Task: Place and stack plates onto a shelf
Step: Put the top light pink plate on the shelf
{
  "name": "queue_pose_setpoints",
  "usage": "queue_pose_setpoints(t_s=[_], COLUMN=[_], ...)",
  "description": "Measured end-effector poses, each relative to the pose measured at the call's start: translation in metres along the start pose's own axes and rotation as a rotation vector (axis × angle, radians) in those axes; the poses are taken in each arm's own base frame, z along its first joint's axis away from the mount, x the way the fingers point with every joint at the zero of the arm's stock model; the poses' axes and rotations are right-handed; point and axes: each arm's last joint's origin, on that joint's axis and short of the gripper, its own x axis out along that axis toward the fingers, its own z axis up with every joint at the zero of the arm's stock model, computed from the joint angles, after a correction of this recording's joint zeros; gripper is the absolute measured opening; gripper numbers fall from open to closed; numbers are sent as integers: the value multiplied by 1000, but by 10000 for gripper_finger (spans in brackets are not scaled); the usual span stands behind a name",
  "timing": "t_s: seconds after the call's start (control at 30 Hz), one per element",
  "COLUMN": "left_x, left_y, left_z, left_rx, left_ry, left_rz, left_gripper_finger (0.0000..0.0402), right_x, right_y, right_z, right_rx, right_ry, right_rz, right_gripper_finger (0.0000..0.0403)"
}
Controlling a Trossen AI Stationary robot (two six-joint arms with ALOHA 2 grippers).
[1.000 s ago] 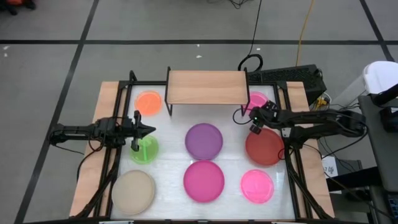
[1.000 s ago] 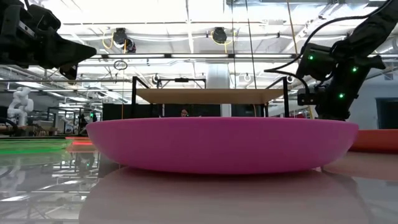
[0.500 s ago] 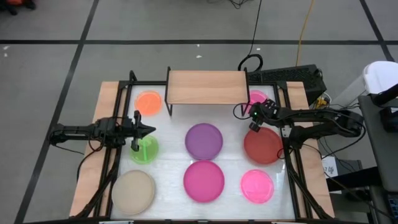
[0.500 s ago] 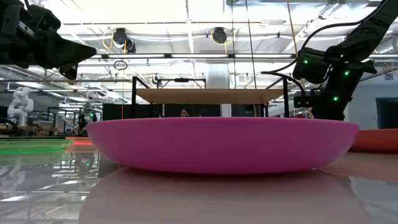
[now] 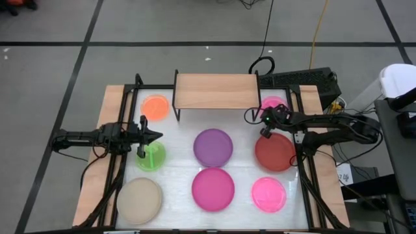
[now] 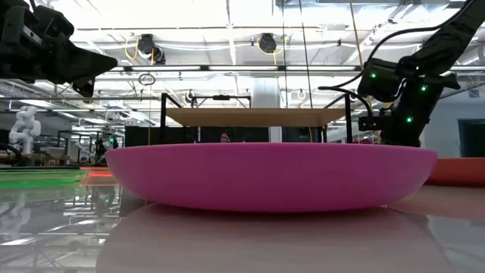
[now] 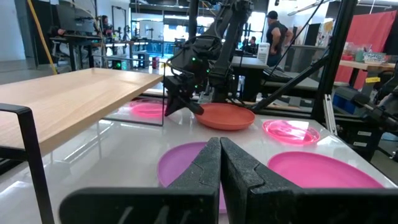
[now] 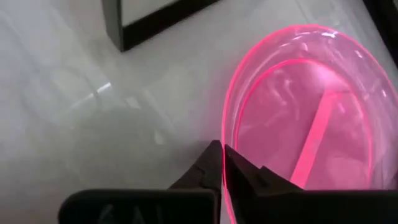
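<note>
The light-wood shelf [image 5: 216, 91] stands at the table's far middle. A translucent pink plate [image 5: 274, 104] lies flat on the table to its right, and my right gripper [image 5: 263, 120] is shut on it. Orange [image 5: 155, 107], green [image 5: 151, 157], purple [image 5: 213, 147], magenta [image 5: 213, 188], red [image 5: 276, 153], beige [image 5: 139, 199] and a second pink plate [image 5: 268, 194] all lie flat on the table. My left gripper [image 7: 220, 152] hovers shut and empty over the green plate's far edge. My right gripper pinches the translucent pink plate's rim [image 8: 224, 127] on the near side, with one finger inside the rim and one outside. The fingers come from above, slanting down. The plate appears to lie on the table.
The shelf's black right leg [image 8: 115, 25] stands close to my right gripper. The red plate lies just near of the held plate. Black frame rails [image 5: 302, 162] run along both table sides.
My right gripper has moved a little toward the far edge and the shelf, lowered to the translucent pink plate and shut on its rim. The plates have kept their places.
</note>
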Motion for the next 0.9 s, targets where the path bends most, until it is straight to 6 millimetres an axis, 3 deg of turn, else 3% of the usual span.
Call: queue_pose_setpoints(t_s=[0.33, 0.7, 0.9], left_x=[0, 0, 0], left_y=[0, 0, 0], left_z=[0, 0, 0], left_rx=[0, 0, 0], left_ry=[0, 0, -1], left_rz=[0, 0, 0], left_gripper_finger=[4, 4, 4], right_x=[-31, -83, -111], right_y=[-15, -37, -42], right_z=[4, 8, 18], right_rx=[161, 374, 346], right_ry=[-195, -614, -828], right_rz=[-95, -107, -105], right_gripper_finger=[0, 0, 0])
